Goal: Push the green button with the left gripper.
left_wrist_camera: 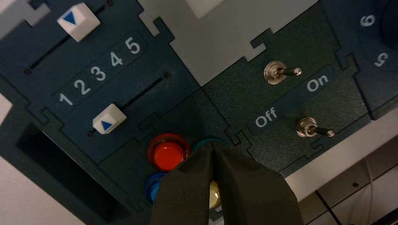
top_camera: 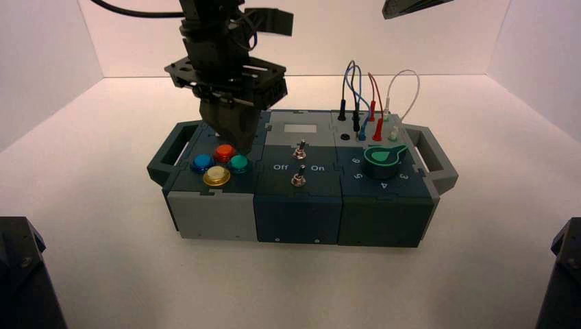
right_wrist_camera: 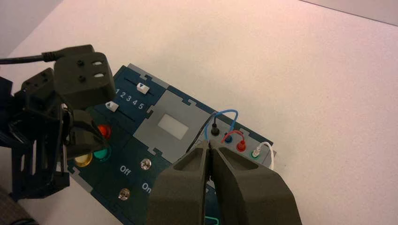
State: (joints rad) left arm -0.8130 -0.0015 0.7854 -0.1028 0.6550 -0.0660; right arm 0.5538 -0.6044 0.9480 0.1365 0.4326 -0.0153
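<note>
Over the button cluster at the box's left end: left gripper (top_camera: 242,148), at work, fingers clenched together and empty, tips angled down at the green button (top_camera: 238,163). Purpose, as judged: closed fingers make one narrow wedge, fit to press a single small dome. Contact with the button: cannot be told.

Item, green button: small, teal-green, right-hand member of the cluster of four. Neighbours: red button (top_camera: 225,153) behind, yellow button (top_camera: 216,176) in front, blue button (top_camera: 203,163) on the far left side. Hazard, as judged: a wide or slanting press could catch the red or yellow dome; a straight push down is called for.

Beyond the cluster: two white sliders, the one nearer the buttons (left_wrist_camera: 109,118) close to the "1" end; two metal toggle switches (top_camera: 299,151) on the middle panel, marked "Off" and "On"; dark-green knob (top_camera: 384,162) at right; looped wires (top_camera: 357,86) at the back right. None bars the downward path.

Right gripper (right_wrist_camera: 210,145): idle, raised above the box's right part, fingers closed on nothing.
</note>
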